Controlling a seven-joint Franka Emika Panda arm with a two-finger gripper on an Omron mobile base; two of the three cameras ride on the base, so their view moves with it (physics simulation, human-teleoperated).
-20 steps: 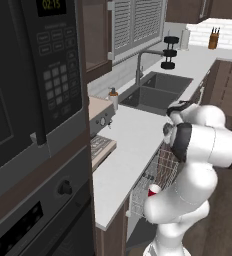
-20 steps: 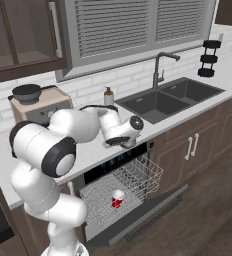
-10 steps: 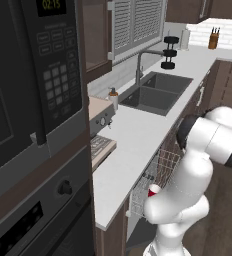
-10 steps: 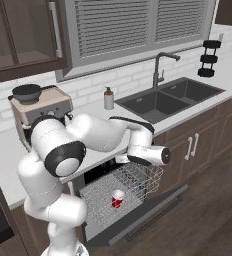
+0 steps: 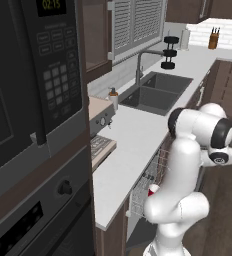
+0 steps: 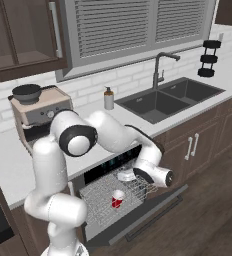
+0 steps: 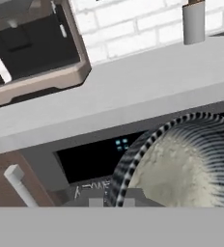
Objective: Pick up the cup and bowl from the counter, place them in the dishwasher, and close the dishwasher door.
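The gripper hangs low in front of the open dishwasher, clamped on the rim of a pale bowl with a dark striped edge, held just above the wire rack. The red cup stands upright in that rack, toward its near side. The dishwasher door lies dropped open, flat and low beneath the rack. Above, on the pale surface, a coffee machine sits at the left and a soap bottle stands beside the dark sink.
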